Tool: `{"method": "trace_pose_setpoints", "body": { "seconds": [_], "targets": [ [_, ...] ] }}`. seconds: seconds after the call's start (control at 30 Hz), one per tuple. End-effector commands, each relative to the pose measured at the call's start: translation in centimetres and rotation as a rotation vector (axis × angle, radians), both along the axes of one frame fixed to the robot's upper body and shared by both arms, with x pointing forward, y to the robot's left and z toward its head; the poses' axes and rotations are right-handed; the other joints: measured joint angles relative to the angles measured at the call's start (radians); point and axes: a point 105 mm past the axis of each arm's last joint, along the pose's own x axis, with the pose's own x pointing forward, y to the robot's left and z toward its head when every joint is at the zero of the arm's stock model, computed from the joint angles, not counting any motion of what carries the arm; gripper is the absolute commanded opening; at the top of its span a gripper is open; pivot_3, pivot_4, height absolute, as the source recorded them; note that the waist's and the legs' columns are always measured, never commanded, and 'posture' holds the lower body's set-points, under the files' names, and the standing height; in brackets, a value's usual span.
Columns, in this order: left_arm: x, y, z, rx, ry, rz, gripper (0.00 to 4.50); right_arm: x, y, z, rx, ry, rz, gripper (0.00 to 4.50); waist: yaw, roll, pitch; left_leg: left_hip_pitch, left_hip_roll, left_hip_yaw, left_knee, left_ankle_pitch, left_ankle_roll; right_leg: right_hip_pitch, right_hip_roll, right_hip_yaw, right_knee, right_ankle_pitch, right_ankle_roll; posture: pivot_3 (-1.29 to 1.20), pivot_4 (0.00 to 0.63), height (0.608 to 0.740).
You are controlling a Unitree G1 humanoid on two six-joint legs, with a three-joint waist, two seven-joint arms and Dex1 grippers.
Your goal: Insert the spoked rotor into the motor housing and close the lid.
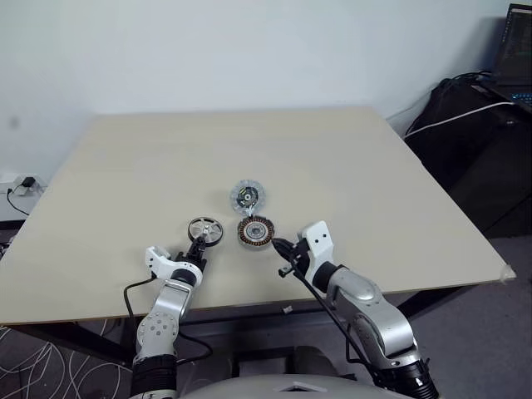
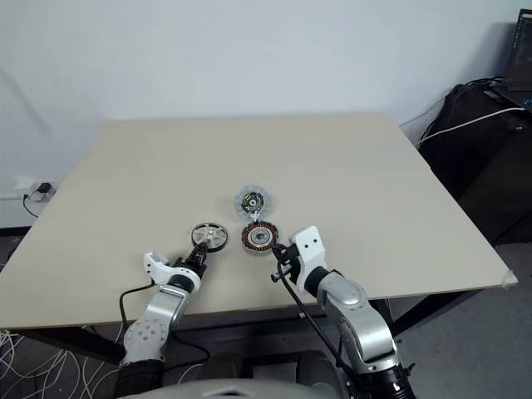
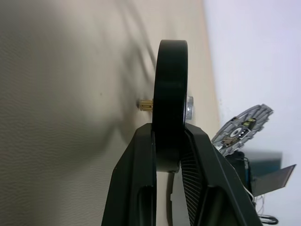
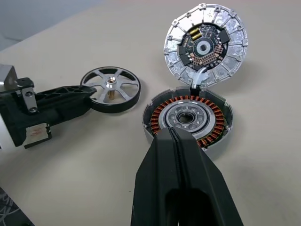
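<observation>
No text, label, brand, number or sign can be read in any view. The lid (image 4: pixel 205 44) carries a small circuit board on its inner face, but whatever marks stand on it are too small to make out. The laptop screen (image 1: pixel 517 41) at the far right shows lines too faint to read. A small reddish mark sits on the pale block of the left gripper (image 4: pixel 89 96), seen from the right wrist, and it cannot be read either.
</observation>
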Motion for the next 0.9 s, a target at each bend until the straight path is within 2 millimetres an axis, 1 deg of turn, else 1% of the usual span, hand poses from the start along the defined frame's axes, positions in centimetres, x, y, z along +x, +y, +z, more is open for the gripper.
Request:
{"method": "trace_pose_setpoints", "body": {
  "seconds": [0.03,0.1,0.17,0.3,0.5,0.63,0.77,0.9],
  "targets": [
    [-0.2,-1.9,3.0,-0.114,-0.162,-0.024,0.40,0.2,0.2,1.4,0.021,-0.053,0.001,0.00,-0.001,0.000,0.000,0.000,0.000,0.000,0.000,0.000,0.000,0.000,0.000,0.000,0.000,0.000,0.000,0.00,0.000,0.740],
    [-0.8,-2.6,4.4,-0.161,-0.237,-0.085,0.40,0.2,0.2,1.3,0.019,-0.049,-0.003,0.00,-0.001,0.000,0.000,0.000,0.000,0.000,0.000,0.000,0.000,0.000,0.000,0.000,-0.001,0.000,0.000,0.00,0.000,0.740],
    [-1.4,-3.6,5.4,-0.204,-0.276,-0.154,0.40,0.2,0.2,1.2,0.019,-0.046,-0.004,0.00,-0.001,0.000,0.000,0.000,0.000,0.000,0.000,-0.001,0.000,0.000,0.000,0.000,-0.002,0.000,0.000,0.00,0.000,0.740],
    [-1.4,-5.2,6.2,-0.258,-0.287,-0.234,0.40,0.3,0.4,1.1,0.019,-0.043,0.002,0.00,0.000,0.000,0.000,0.000,0.000,0.000,0.000,-0.001,0.000,0.001,0.000,0.000,-0.002,0.000,0.000,0.00,0.000,0.740],
    [-0.4,-7.3,5.3,-0.190,-0.206,-0.338,0.40,0.3,0.6,1.2,0.020,-0.048,0.007,0.00,0.000,0.000,0.000,0.000,0.000,0.000,0.000,-0.001,0.001,0.001,0.000,0.000,-0.002,0.000,0.000,0.00,0.000,0.740],
    [0.3,-8.5,5.4,-0.185,-0.197,-0.388,0.40,0.3,0.5,1.3,0.017,-0.053,0.001,0.00,0.001,0.000,0.000,0.000,0.000,0.000,0.000,0.000,0.002,0.001,0.000,0.000,-0.002,0.000,0.001,0.00,0.000,0.740],
    [0.5,-9.3,4.8,-0.170,-0.162,-0.423,0.40,0.3,0.4,1.3,0.016,-0.055,-0.009,0.00,0.000,0.000,0.000,0.000,0.000,0.000,0.000,0.001,0.002,0.001,0.000,0.000,-0.002,0.001,0.000,0.00,0.000,0.740],
    [0.6,-9.6,4.2,-0.163,-0.125,-0.438,0.40,0.4,0.3,1.3,0.016,-0.057,-0.014,0.00,0.001,0.000,0.000,0.000,0.000,0.000,0.000,0.001,0.002,0.001,0.000,0.000,-0.002,0.001,0.000,0.00,0.000,0.740]
  ]
}}
